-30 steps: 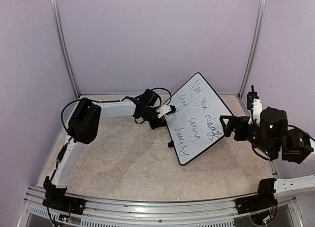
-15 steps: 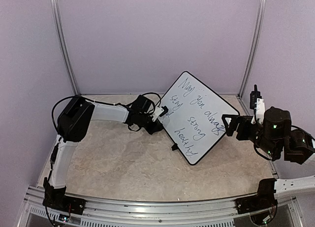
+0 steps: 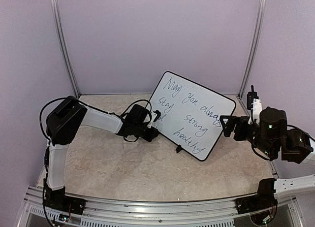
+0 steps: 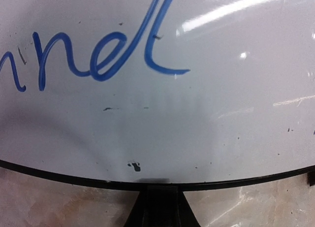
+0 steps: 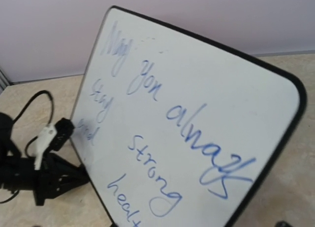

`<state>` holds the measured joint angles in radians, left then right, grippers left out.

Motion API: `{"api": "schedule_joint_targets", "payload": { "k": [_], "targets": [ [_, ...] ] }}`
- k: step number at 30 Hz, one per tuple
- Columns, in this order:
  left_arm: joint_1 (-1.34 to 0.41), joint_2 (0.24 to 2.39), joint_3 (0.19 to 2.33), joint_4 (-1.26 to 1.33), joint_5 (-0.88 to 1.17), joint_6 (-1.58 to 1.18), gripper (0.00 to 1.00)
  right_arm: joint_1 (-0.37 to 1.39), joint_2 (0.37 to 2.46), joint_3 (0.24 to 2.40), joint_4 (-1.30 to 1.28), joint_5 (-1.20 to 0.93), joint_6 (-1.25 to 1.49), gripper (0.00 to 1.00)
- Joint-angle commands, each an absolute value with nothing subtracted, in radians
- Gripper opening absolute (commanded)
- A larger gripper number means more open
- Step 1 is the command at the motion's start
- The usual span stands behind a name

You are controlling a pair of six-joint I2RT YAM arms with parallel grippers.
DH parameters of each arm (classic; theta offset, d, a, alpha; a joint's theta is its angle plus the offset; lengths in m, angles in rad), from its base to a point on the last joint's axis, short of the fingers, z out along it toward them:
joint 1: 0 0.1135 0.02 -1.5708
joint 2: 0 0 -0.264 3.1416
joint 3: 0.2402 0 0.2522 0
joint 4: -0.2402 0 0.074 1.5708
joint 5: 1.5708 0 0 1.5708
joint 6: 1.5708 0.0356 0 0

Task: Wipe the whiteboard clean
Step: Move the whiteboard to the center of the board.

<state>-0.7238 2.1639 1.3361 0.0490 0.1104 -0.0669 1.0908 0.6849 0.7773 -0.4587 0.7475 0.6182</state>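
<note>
The whiteboard (image 3: pixel 189 113) stands tilted at the table's middle right, white with a thin black rim and blue handwriting in several lines. My left gripper (image 3: pixel 156 119) is shut on its left edge beside the word "and". In the left wrist view the board (image 4: pixel 197 128) fills the frame and my dark fingers (image 4: pixel 157 205) pinch the rim at the bottom centre. My right gripper (image 3: pixel 225 126) is open and empty just off the board's right edge. The right wrist view shows the board face (image 5: pixel 197 113) and the left gripper (image 5: pixel 61 131); its own fingers are out of frame.
A small black stand foot (image 3: pixel 178 149) sticks out under the board's lower edge. Purple walls and two metal posts (image 3: pixel 64 49) (image 3: pixel 252 45) enclose the marbled table (image 3: pixel 123 163). A metal rail (image 3: pixel 147 207) runs along the near edge.
My left arm has pulled back to the left with the board's edge in its grip, and the board has turned from a diamond tilt to a gentler slant. The right gripper has hardly moved.
</note>
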Motion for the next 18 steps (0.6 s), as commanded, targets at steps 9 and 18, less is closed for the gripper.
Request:
{"api": "schedule_joint_targets", "payload": {
  "k": [9, 18],
  "targets": [
    [-0.777, 2.092, 1.179, 0.072, -0.05, -0.395, 0.0, 1.1, 0.66, 0.816, -0.506, 0.884, 0.668, 0.99],
    [-0.81, 2.017, 1.132, 0.004, -0.288, -0.568, 0.0, 1.1, 0.635, 0.787, -0.505, 0.888, 0.681, 1.0]
  ]
}}
